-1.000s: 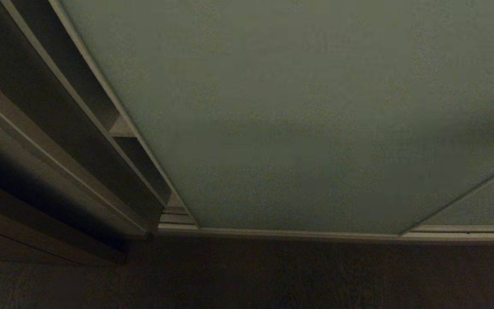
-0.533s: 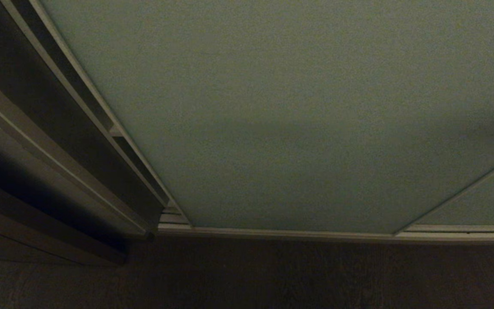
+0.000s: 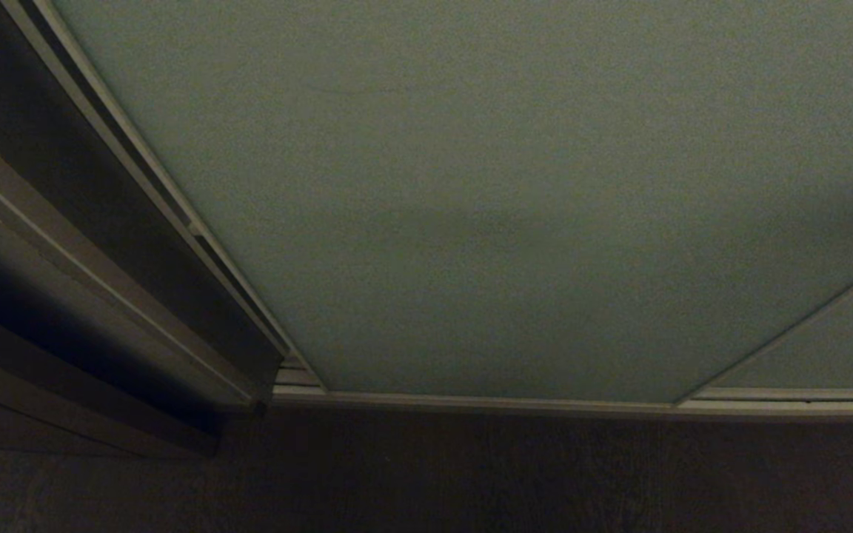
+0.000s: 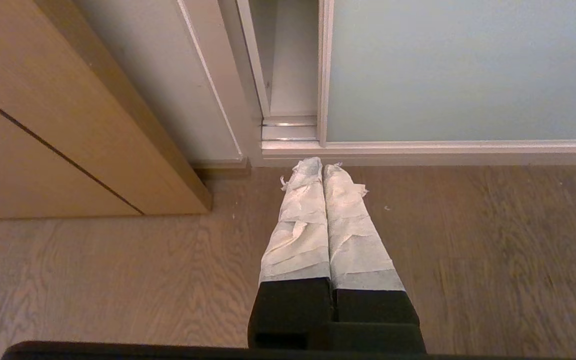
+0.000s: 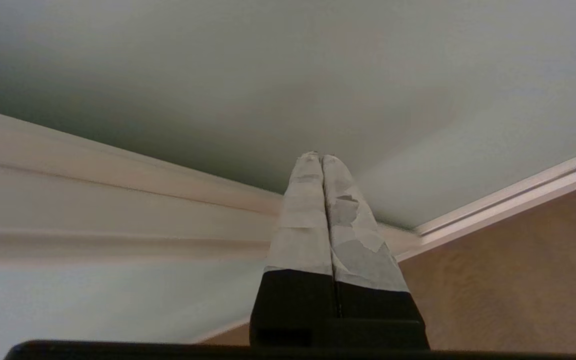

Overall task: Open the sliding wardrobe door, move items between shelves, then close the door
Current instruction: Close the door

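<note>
Right gripper, jaws together, presses its tips on the door; they may slip, leaving a gap.

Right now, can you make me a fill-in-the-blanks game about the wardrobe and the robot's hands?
1. The fingers of the left hand are pressed ____.
2. The left hand points down over the wooden ____.
3. The right hand points at the pale green ____.
4. Beside the door there is a narrow ____.

Missing words: together; floor; door; gap
</note>
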`<state>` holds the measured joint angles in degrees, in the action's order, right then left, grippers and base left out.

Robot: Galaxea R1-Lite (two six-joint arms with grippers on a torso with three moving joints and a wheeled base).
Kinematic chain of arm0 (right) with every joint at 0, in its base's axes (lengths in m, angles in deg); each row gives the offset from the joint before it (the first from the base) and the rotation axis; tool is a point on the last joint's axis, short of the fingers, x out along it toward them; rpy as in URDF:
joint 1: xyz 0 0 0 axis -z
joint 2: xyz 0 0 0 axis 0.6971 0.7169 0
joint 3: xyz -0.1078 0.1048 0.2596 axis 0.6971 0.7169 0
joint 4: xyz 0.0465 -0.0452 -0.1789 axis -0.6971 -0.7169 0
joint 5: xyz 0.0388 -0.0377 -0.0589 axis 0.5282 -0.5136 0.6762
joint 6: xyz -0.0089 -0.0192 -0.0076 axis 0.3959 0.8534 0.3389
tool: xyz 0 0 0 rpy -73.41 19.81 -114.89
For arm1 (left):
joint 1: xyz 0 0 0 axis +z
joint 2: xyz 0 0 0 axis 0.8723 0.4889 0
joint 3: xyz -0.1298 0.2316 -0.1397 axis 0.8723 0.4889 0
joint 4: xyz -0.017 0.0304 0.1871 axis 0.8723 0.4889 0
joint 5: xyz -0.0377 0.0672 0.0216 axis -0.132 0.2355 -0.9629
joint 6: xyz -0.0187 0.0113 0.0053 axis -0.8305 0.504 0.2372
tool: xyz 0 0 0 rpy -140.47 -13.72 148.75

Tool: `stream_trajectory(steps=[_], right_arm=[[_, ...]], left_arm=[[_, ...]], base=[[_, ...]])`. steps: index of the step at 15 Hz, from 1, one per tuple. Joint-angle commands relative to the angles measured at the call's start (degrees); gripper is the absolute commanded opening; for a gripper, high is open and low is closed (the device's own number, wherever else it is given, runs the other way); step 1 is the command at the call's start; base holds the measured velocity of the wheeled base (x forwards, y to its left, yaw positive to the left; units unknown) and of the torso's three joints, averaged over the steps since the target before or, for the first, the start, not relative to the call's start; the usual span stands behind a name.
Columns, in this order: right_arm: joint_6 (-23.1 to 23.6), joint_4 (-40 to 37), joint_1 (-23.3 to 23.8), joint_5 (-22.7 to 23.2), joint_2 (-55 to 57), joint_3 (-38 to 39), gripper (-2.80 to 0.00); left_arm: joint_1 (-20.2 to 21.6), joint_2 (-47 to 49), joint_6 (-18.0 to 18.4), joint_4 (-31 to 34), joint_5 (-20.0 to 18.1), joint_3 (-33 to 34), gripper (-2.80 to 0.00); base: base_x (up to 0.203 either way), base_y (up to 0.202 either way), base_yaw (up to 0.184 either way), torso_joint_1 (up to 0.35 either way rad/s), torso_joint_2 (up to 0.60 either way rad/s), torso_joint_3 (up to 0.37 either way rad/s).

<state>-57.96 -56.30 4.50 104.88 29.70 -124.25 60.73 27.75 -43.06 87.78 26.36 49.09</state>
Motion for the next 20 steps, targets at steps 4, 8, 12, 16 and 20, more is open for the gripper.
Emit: stream_trajectory(steps=[4,8,12,16,20], right_arm=[[-1.63,-0.42,-2.41,1.31,1.18,0.2,-2.8],[-1.48,-0.1,-2.99,1.33,1.26,1.13,-2.8],[-1.11,0.11,-4.49,1.23,2.32,1.06,-2.8],[-1.21,0.11,-5.74,1.2,2.3,1.24,-2.8],[-1.2,0.03,-7.45,1.23,-0.2,2.84,-2.8]], left_arm=[[0.0,0.08,0.03,-0.02,0.0,0.0,-2.8],[0.0,0.0,0.03,-0.02,0.0,0.0,-2.8],[0.0,0.09,0.03,-0.01,0.0,0.0,-2.8],[0.0,0.09,0.03,0.01,0.0,0.0,-2.8],[0.0,0.07,0.03,0.03,0.0,0.0,-2.8]], base=[[0.0,0.0,0.0,0.0,0.0,0.0],[0.0,0.0,0.0,0.0,0.0,0.0],[0.0,0.0,0.0,0.0,0.0,0.0],[0.0,0.0,0.0,0.0,0.0,0.0],[0.0,0.0,0.0,0.0,0.0,0.0]])
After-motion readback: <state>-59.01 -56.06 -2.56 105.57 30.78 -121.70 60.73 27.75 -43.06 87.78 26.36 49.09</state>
